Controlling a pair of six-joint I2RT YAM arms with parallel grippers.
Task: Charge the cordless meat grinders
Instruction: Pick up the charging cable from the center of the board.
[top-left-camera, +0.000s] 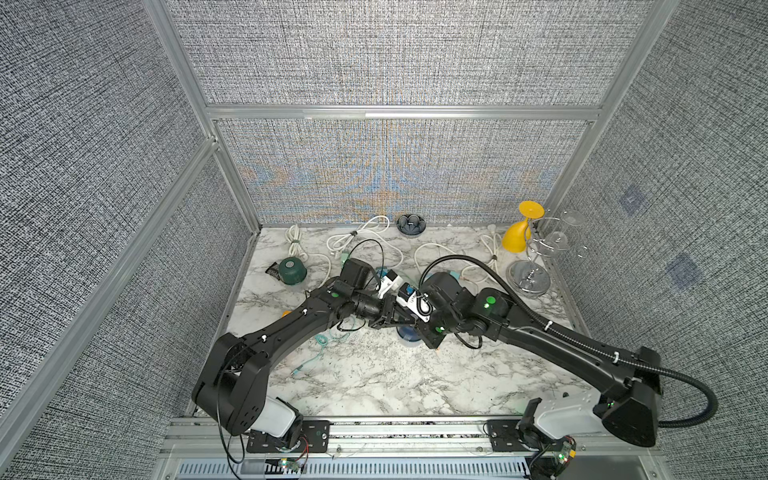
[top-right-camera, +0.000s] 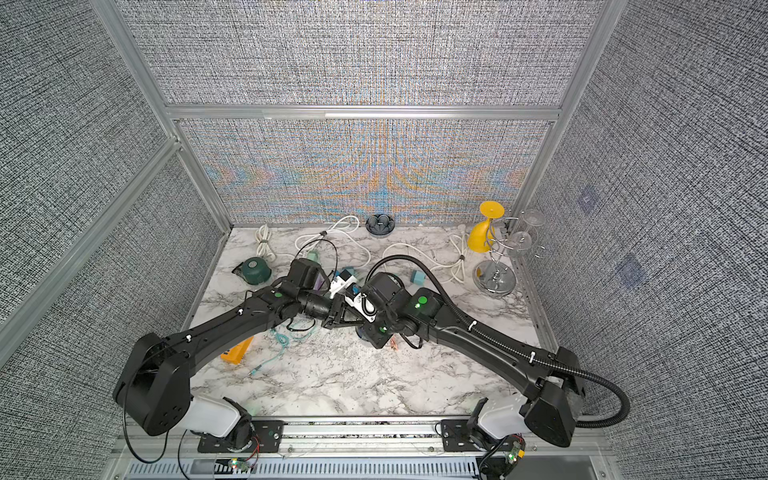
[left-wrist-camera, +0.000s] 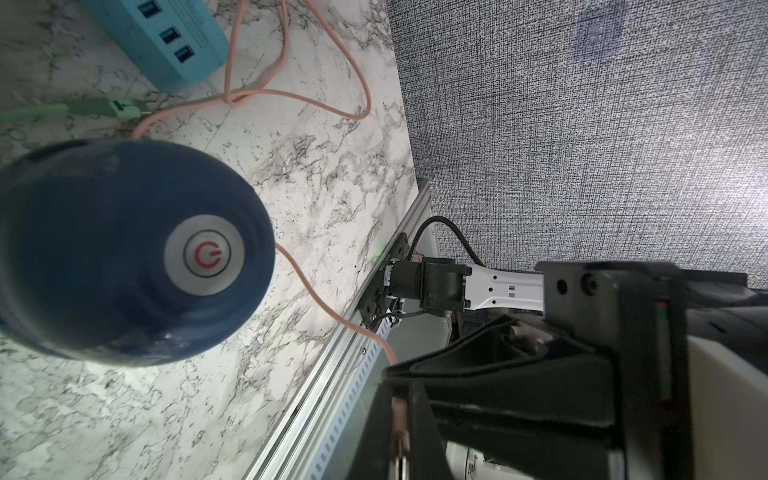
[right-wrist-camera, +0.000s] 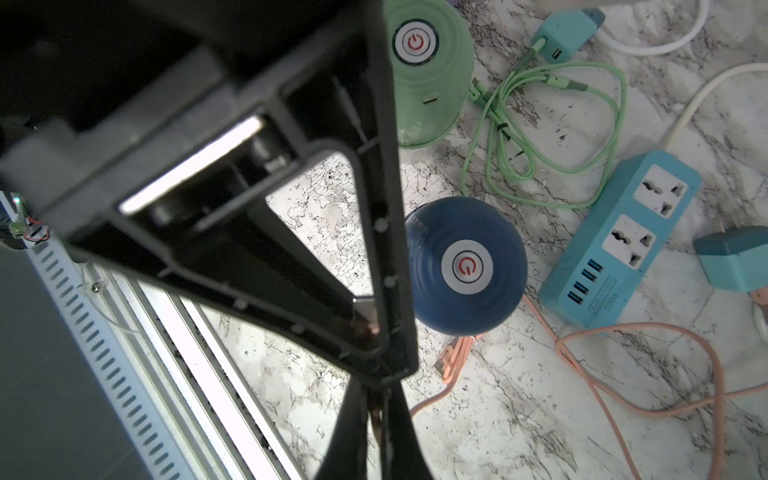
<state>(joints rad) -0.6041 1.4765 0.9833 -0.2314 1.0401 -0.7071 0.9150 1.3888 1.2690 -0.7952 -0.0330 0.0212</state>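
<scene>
3 grinders: all stand upright on the marble desk (top-left-camera: 374, 382).
Navy grinder (right-wrist-camera: 465, 266): near the middle of the desk, just below and beside the 2 end effectors. Its silver top button carries a red power sign.
Mint grinder (right-wrist-camera: 428, 70): farther back than the navy one and apart from it. It has the same silver button, and a small port shows on its side.
Dark green grinder (top-left-camera: 292, 270): at the left rear of the desk, well apart from both arms.
Left end effector (right-wrist-camera: 370, 332): the fingers are drawn close together and pinch the metal plug end of the pink cable (left-wrist-camera: 237, 97).
Right end effector (right-wrist-camera: 380, 397): the fingers are pressed together on the same cable end, tip to tip with the left one.
Pink cable: it passes the base of the navy grinder and lies in loose loops on the desk.
Blue power strip (right-wrist-camera: 615, 249): it lies flat just beside the navy grinder, with 2 sockets and 4 USB ports facing up.
Green cable (right-wrist-camera: 498, 124): it is bundled just beside the mint grinder, and 1 end sits in a small turquoise charger (right-wrist-camera: 565, 33).
Right rear corner: 1 yellow glass (top-left-camera: 515, 239) hangs upside down on a chrome rack (top-left-camera: 530, 278).
</scene>
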